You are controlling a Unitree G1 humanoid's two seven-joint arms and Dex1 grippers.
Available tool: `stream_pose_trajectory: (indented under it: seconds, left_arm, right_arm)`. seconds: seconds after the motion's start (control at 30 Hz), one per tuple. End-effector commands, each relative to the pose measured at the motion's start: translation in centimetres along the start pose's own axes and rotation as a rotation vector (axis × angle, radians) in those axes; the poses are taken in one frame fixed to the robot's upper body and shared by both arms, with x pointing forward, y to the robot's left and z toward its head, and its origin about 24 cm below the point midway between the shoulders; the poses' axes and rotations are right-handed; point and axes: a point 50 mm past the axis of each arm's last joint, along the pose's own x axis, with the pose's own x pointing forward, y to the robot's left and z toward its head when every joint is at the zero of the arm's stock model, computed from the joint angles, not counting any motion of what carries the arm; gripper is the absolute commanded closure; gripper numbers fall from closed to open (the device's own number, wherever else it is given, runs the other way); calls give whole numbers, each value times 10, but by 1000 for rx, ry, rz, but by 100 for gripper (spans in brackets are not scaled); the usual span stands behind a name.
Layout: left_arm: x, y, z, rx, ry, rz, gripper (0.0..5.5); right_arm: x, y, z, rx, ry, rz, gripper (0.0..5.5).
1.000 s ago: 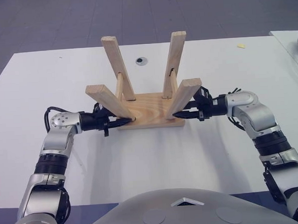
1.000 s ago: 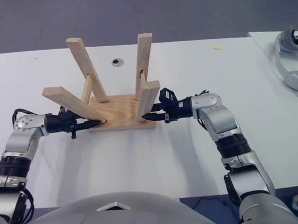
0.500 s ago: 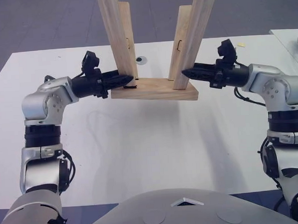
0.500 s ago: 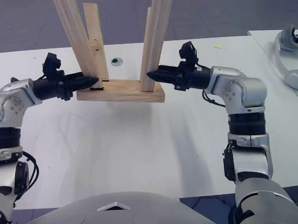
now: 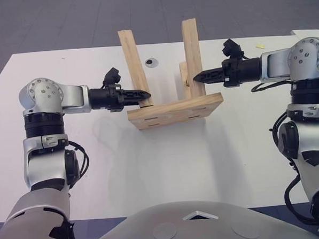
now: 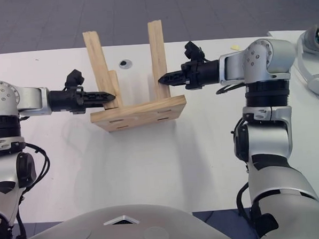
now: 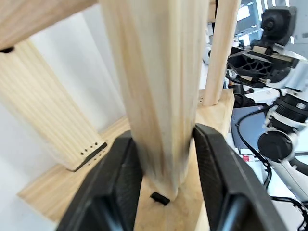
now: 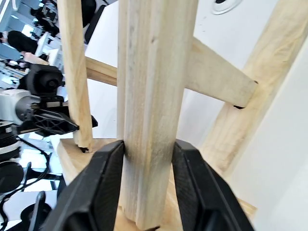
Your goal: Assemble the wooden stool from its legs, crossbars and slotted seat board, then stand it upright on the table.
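Note:
The assembled wooden stool point(image 5: 175, 112) hangs tilted above the white table point(image 5: 151, 173). Its slotted seat board faces me and its legs point(image 5: 132, 62) point up and away. My left gripper point(image 5: 145, 93) is shut on the left near leg just above the seat. My right gripper point(image 5: 196, 78) is shut on the right near leg point(image 5: 192, 48). In the left wrist view, black fingers point(image 7: 118, 178) clamp both sides of the leg point(image 7: 159, 86). In the right wrist view, the fingers point(image 8: 103, 180) squeeze a leg point(image 8: 154, 86) beside a crossbar point(image 8: 216, 77).
A small round grommet point(image 5: 151, 61) sits in the table behind the stool. A yellow scrap point(image 5: 259, 46) lies at the far right. A white headset-like object point(image 6: 312, 58) rests on the neighbouring table to the right. Open tabletop lies under and in front of the stool.
The stool stood upside down on the table a second ago. Both grippers have lifted it by its near legs and tipped it, so the seat face now turns toward me.

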Motion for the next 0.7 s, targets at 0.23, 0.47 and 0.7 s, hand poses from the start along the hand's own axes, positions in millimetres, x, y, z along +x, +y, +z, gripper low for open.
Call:
stream_pose_trajectory:
  seconds: [0.23,0.47,0.7]
  left_arm:
    - [27,-1,-3,-31,37,171,399]
    - [29,-14,7,27,-15,182,235]
    - [-12,-12,12,133,-3,304,116]
  right_arm:
    - [38,-28,-48,140,169,-165,398]
    - [29,-18,-32,84,91,-175,240]
    - [15,-24,-34,76,79,-202,240]
